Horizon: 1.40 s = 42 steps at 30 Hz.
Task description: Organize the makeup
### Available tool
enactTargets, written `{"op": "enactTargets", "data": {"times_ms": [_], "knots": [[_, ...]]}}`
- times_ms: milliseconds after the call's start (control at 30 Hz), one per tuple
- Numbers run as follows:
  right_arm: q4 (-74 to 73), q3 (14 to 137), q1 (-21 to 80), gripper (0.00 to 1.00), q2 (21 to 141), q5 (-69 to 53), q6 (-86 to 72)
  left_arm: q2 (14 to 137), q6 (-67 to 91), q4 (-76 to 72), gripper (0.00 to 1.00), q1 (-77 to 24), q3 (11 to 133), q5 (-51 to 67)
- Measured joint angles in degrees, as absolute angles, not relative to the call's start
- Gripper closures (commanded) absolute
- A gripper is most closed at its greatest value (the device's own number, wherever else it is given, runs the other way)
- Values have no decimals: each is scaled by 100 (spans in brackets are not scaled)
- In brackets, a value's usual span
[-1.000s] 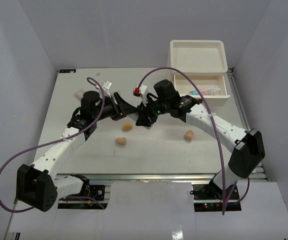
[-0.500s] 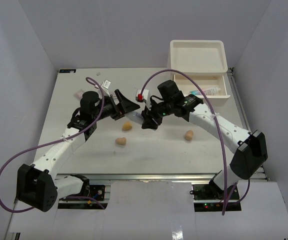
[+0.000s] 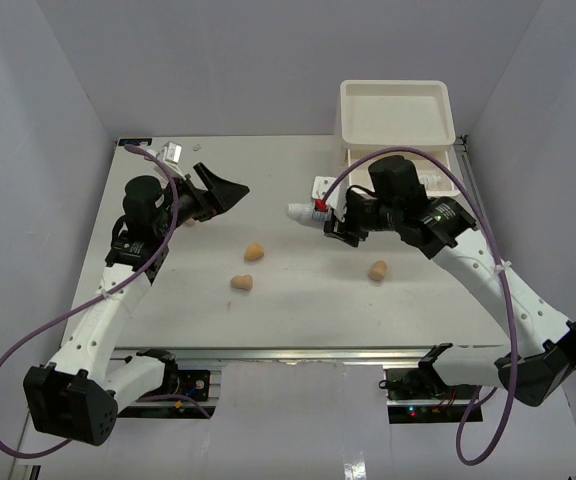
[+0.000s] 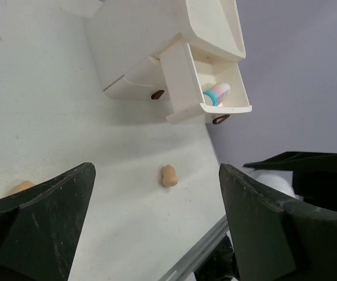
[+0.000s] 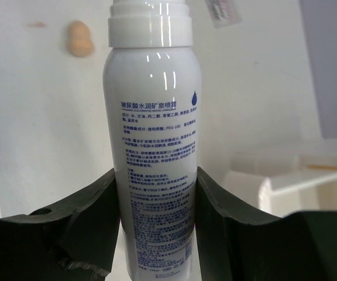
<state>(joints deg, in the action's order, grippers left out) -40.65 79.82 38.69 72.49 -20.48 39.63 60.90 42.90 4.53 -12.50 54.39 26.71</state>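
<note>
White drawer (image 4: 183, 82) holds pink-teal tube (image 4: 217, 93); right tool (image 5: 155, 196) grasping white bottle (image 5: 152, 117); left tool (image 4: 155, 175) released.

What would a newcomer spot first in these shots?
The white spray bottle fills the right wrist view, clamped in the right hand above the middle of the table. The left hand gapes wide and empty at the left rear. Three tan sponges lie loose on the table, and the white drawer unit at the right rear has a drawer pulled open.
</note>
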Motion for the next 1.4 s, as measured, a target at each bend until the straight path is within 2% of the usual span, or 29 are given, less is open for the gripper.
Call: {"op": "enactTargets", "data": {"times_ms": [367,867,1000,1033,1100,1133,1267,1400], "knots": [[-3976,8131,2190,73,7150,-593,5101,6010,3396,507,2,-1249,4384,2153],[-3284,8134,1868,65,8051,399,5876,5951,2891,434,2,-1249,3962,1931],[-3277,8147,1833,51,8205,517,6000,5898,2870,420,2,-1249,3891,1934],[-3277,8163,1833,46,8237,538,6028,5894,2869,425,2,-1249,3880,1935],[-3247,8189,1833,26,8291,568,6070,5892,2865,425,2,-1249,3872,1935],[-3215,8202,1833,21,8314,582,6098,5892,2863,424,2,-1249,3872,1937],[-3081,8248,1829,10,8377,621,6195,5892,2856,423,2,-1249,3872,1951],[-2945,8275,1797,8,8383,657,6237,5892,2853,421,2,-1249,3870,1964]]}}
